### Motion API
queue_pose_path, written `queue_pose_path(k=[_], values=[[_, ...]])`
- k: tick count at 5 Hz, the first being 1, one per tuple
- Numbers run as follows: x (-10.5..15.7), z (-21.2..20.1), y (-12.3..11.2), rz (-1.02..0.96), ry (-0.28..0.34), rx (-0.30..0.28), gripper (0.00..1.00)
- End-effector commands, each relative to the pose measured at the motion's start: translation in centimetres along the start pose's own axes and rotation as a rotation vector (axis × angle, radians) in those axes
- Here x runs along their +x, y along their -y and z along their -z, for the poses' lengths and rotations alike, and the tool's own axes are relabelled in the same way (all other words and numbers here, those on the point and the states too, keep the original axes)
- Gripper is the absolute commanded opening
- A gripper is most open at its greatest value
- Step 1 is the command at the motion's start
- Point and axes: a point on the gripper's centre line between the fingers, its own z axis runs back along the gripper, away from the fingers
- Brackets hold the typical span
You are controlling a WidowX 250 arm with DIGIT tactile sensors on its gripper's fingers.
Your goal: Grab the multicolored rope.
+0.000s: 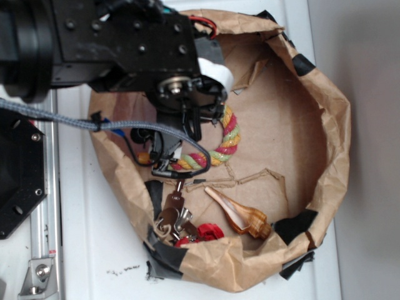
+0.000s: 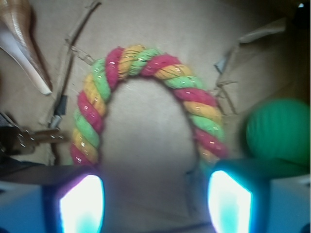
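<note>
Two fingers (image 2: 80, 204) of the gripper (image 2: 154, 201) fill the bottom corners of the wrist view, glowing pale blue-white and spread wide, with bare cardboard between them; we record the tool as released, holding nothing. We see the multicolored rope (image 2: 146, 60) bent into an arch on the floor of the brown paper tray (image 1: 331, 125), its red, yellow and green strands twisted together; both of its ends run down toward the fingers, the one on the left of the picture ending just above that finger, the other just above the opposite finger (image 2: 231, 201); whether either pad touches the rope we cannot tell, since the near field is blurred. We note a green ball (image 2: 279, 131) just beside the rope end on the right of the wrist view, partly behind that finger; a pointed seashell (image 2: 22, 43) lies at the upper left, well apart from the rope.

From the exterior view, the black arm (image 1: 125, 44) hangs over the left half of the tray and hides the fingers themselves; the rope (image 1: 225, 140) curves out from under it, lying flat on the tray floor. The seashell (image 1: 240, 215) lies below the rope, apart from it; a red piece (image 1: 209, 232) and a brownish metal-looking clutter (image 1: 172, 219) sit near the taped lower rim; a grey braided cable (image 1: 56, 115) crosses from the left edge to the arm.
</note>
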Motion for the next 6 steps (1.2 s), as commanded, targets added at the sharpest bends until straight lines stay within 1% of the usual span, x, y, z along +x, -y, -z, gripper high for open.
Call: queue_pose_path(k=[1, 2, 3, 4, 6], values=[[1.2, 1.1, 0.0, -0.014, 0.001, 0.045, 0.00], [1.2, 2.7, -1.0, -0.013, -0.059, 0.027, 0.54], [1.3, 2.5, -1.0, -0.004, -0.050, 0.028, 1.00], [1.8, 1.5, -0.8, 0.054, -0.023, 0.041, 1.00], [4.1, -0.9, -0.3, 0.276, 0.005, 0.091, 1.00]])
